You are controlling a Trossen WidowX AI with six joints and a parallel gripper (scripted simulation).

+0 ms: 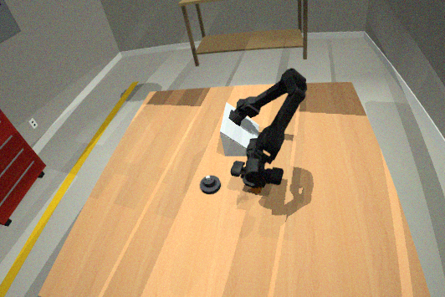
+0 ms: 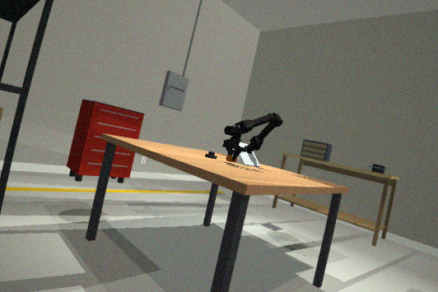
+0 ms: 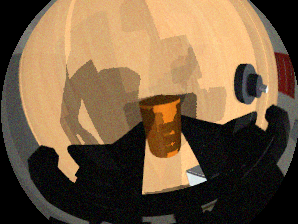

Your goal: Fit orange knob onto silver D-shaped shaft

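Observation:
My gripper (image 3: 161, 121) (image 1: 256, 186) (image 2: 230, 156) is open around the orange knob (image 3: 161, 125) (image 1: 256, 189) (image 2: 229, 157), which rests on the wooden table (image 1: 176, 234) (image 2: 263, 178). The knob's underside is hidden in every view. The round dark pedestal (image 1: 210, 184) (image 3: 246, 83) (image 2: 211, 155) with the short silver shaft (image 1: 208, 178) (image 3: 262, 87) stands on the table, apart from the knob. It is to the left of the gripper in the top view and at the right edge of the wrist view.
A white wedge-shaped block (image 1: 238, 130) (image 2: 249, 159) stands on the table behind the arm. A red tool cabinet (image 2: 104, 140) (image 1: 14, 171) and a wooden bench (image 1: 247, 17) (image 2: 350, 181) stand off the table.

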